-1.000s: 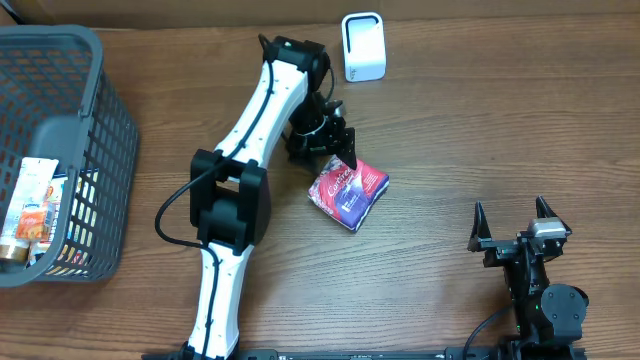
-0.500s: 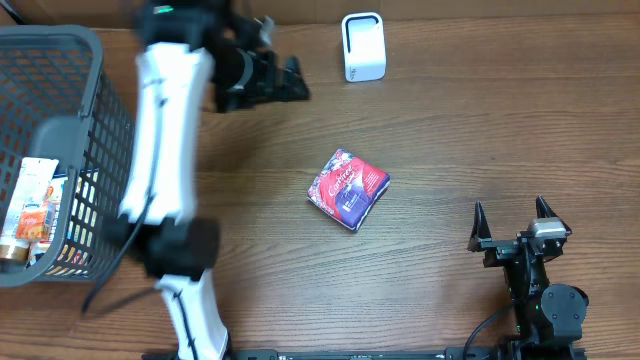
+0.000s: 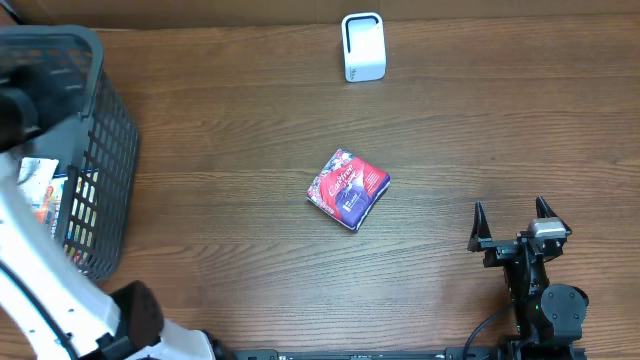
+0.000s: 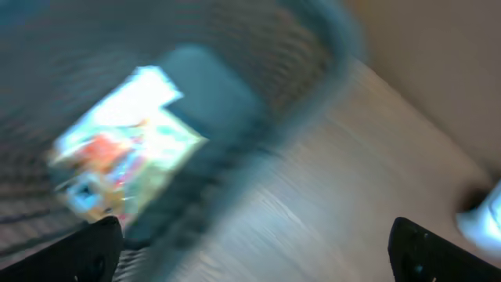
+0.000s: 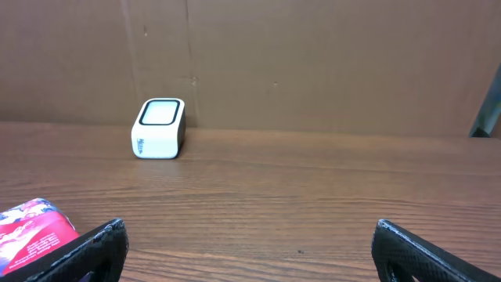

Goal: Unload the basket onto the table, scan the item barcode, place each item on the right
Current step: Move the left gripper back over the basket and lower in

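Wooden table [image 3: 480, 130] holds a gray basket [image 3: 112, 140] containing colorful packets [image 3: 40, 185].

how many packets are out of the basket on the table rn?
1: the red-and-purple packet lies mid-table, in front of the white scanner. More sit inside the basket, partly hidden by the left arm.

Nothing reads clearly: white script on the red-purple packet [image 3: 347, 189] is too small.
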